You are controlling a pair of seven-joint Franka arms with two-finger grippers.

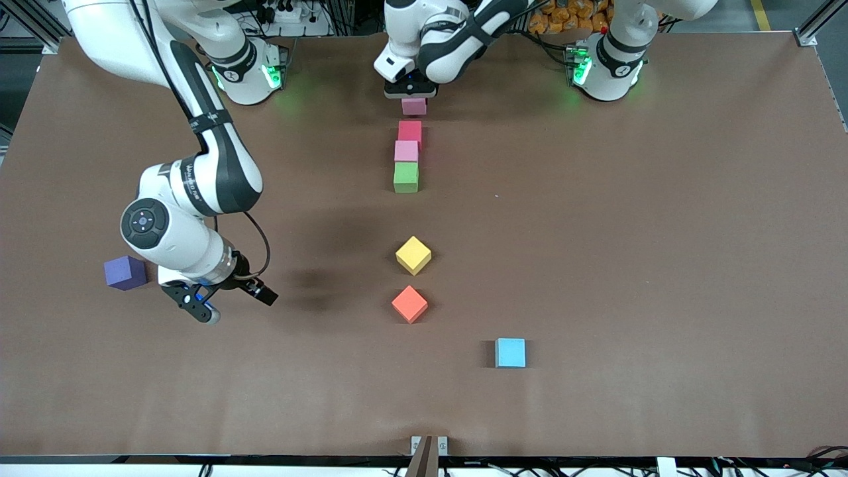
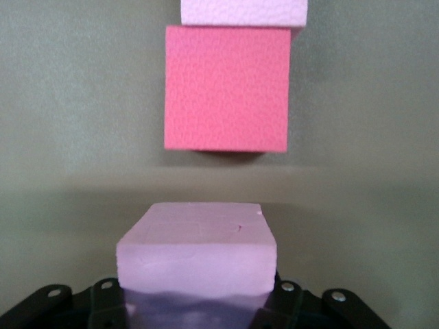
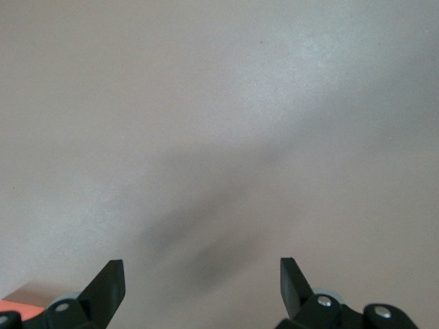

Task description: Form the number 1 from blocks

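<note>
Brown surface (image 1: pixel 662 265) is seen with blocks laid out in a rough line down its middle. Right arm waits, its right hand (image 1: pixel 222 305) spread wide, nothing held, over bare surface near a purple block (image 1: pixel 124 272) at the right arm's end. Left hand (image 1: pixel 412 89) is pinched on a pink block (image 2: pixel 197 257) near the bases, just apart from the row. Row is formed by red block (image 1: pixel 410 131), second pink block (image 1: pixel 406 151) and green block (image 1: pixel 405 177), touching in line, red farthest from the front camera. Yellow block (image 1: pixel 413 255) is set well apart, nearer the camera, turned diagonal. Orange block (image 1: pixel 409 304) lies nearer again, then light blue block (image 1: pixel 510 352) nearest, toward the left arm's end.
</note>
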